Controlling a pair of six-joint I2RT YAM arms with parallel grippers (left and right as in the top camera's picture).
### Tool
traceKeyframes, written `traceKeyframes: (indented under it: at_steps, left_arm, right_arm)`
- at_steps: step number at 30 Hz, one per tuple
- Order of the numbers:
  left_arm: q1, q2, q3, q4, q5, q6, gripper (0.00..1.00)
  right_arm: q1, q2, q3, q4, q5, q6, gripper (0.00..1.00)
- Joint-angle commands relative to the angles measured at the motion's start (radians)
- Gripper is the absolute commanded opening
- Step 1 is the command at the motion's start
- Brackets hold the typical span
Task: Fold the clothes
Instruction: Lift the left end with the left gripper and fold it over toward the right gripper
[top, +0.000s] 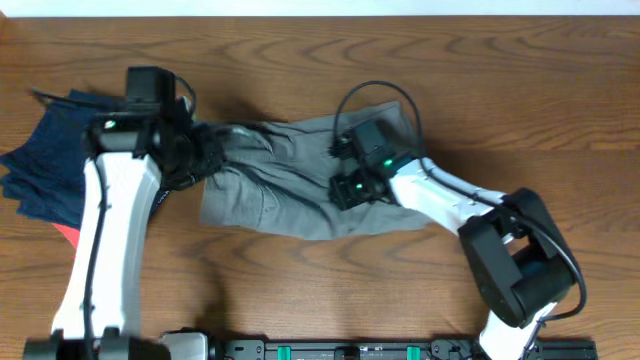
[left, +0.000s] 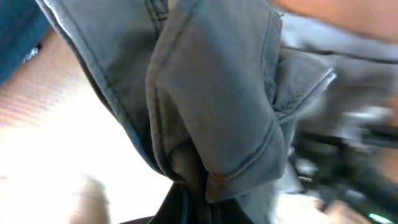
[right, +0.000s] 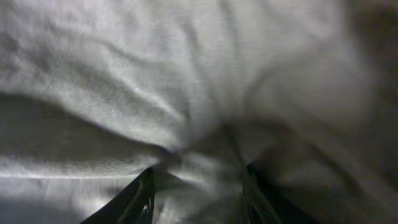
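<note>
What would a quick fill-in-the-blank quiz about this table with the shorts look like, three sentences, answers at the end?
1. The left tool is shut on a bunched end of the grey shorts, which lie on a ____ table.
2. The navy garments lie on the robot's ____ side.
3. The small cloth peeking out beneath them is ____.
Missing words: wooden; left; red.

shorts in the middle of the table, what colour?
Plain grey shorts, no pattern; clearest in the overhead view.

A robotics lab bench: two white arms (top: 110, 220) by a rail (top: 340, 351) at a wooden table (top: 560, 120)
</note>
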Motion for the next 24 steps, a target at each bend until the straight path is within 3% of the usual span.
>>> traceKeyframes:
  at_steps: [1, 11, 17, 24]
  left_arm:
    - [-0.019, -0.044, 0.016, -0.014, 0.076, 0.016, 0.06]
    - [-0.187, -0.049, 0.016, -0.016, 0.109, -0.014, 0.06]
    - [-0.201, -0.05, 0.017, -0.011, 0.076, -0.013, 0.06]
    - [-0.134, -0.051, 0.031, -0.008, -0.026, 0.001, 0.06]
  right_arm:
    - [0.072, 0.046, -0.008, 0.079, -0.048, 0.045, 0.44]
    - [0.196, 0.054, -0.008, 0.324, -0.014, 0.066, 0.45]
    - [0.14, 0.002, -0.008, 0.25, 0.094, 0.047, 0.46]
    - [-0.086, -0.185, -0.008, 0.061, 0.114, -0.024, 0.47]
